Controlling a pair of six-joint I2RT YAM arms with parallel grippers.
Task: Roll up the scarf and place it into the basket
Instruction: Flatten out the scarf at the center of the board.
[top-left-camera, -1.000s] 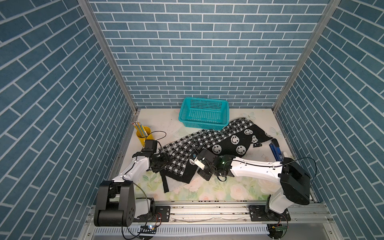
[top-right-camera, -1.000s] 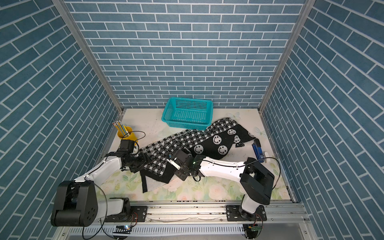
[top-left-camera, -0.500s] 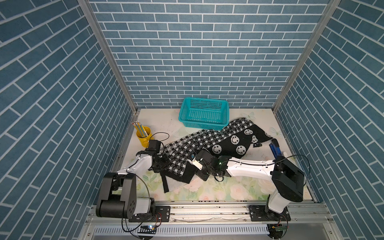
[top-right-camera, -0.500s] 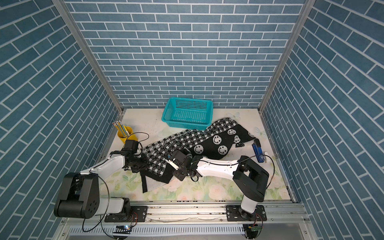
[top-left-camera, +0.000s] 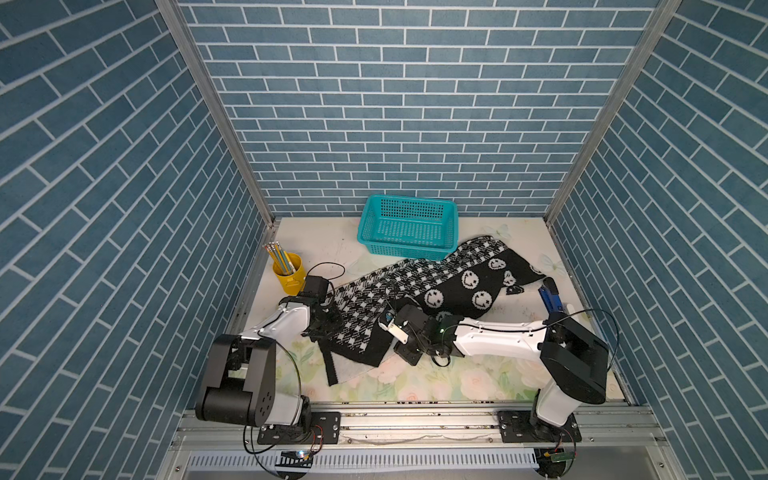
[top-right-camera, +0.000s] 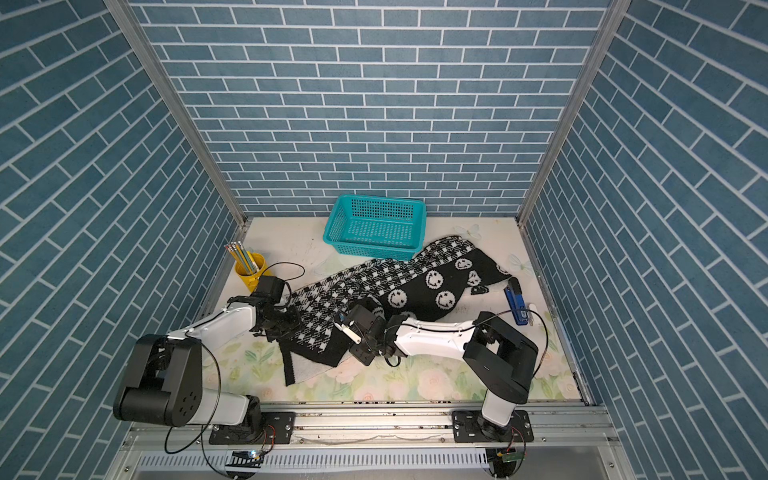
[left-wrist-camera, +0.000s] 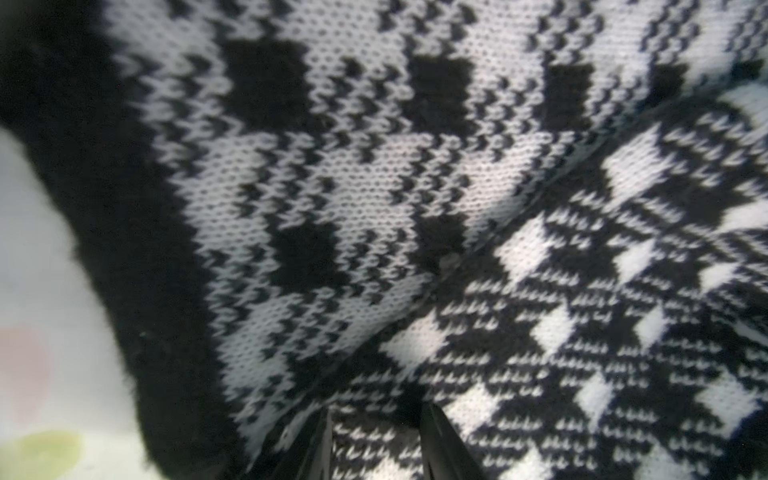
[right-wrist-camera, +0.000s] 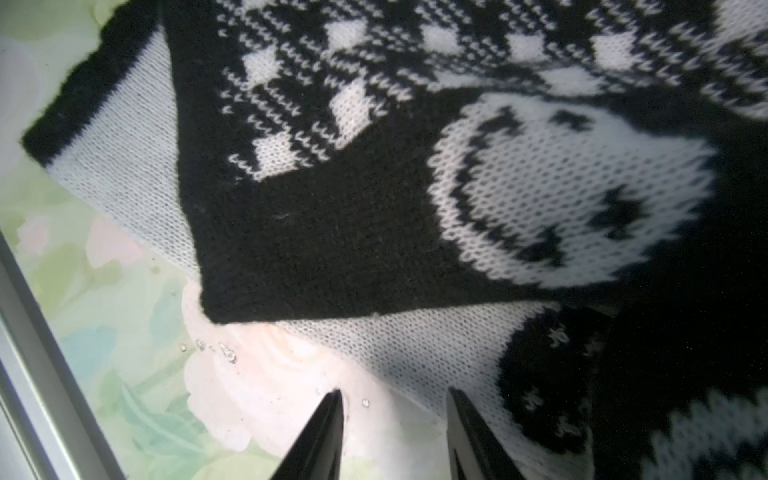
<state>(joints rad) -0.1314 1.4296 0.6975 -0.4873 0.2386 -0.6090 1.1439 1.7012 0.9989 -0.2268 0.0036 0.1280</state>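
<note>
Knit scarf (top-left-camera: 415, 282) | smileys + check | R tool (right-wrist-camera: 395, 415) agape, prob. off cloth

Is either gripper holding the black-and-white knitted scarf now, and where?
Right gripper holds nothing, jaws open beside the scarf. Left gripper, down on it: cannot tell.

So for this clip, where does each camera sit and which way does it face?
Both top views: high above the front rail, looking down and back over the floral table to the teal mesh plastic basket; both arms show whole.
Left wrist: on the left arm, looking close along the left gripper onto the black-and-white knitted scarf; only fingertips show.
Right wrist: same along the right gripper, at the scarf's corner and bare table; only fingertips show.
Shared: all views show the scarf.
</note>
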